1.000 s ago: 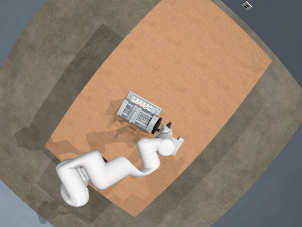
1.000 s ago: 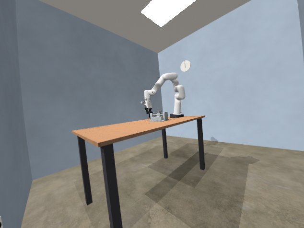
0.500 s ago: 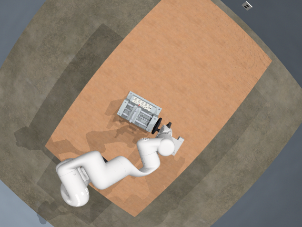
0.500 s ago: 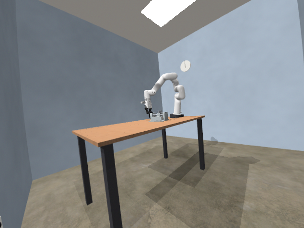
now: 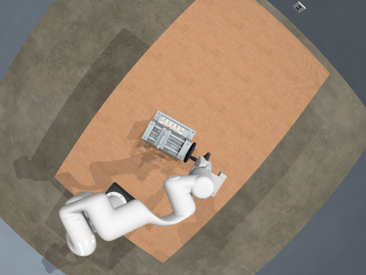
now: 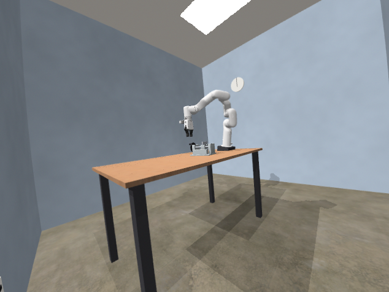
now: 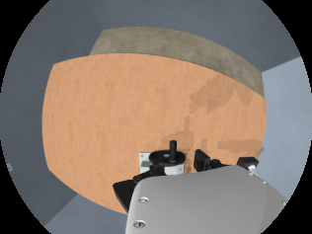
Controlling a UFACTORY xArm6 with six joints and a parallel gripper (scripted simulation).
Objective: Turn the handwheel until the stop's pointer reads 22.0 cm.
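Observation:
The grey sliding-stop fixture (image 5: 156, 134) (image 6: 203, 149) sits in the middle of the wooden table (image 5: 224, 74) (image 6: 150, 168). Its white scale strip (image 5: 174, 125) runs along the far side, with a small red pointer (image 5: 168, 127) near the scale's middle. The black handwheel (image 5: 189, 152) (image 6: 191, 145) (image 7: 169, 159) is at the fixture's right end, and its crank knob (image 7: 173, 145) sticks up in the wrist view. My gripper (image 6: 188, 134) (image 5: 207, 156) is open and empty. It hangs a short way above the handwheel and touches nothing.
The arm's black base (image 5: 118, 189) (image 6: 226, 147) stands at the near table edge, left of the fixture. The arm's links (image 5: 133, 216) reach over the table's near side. A round wall clock (image 6: 237, 84) hangs behind the arm.

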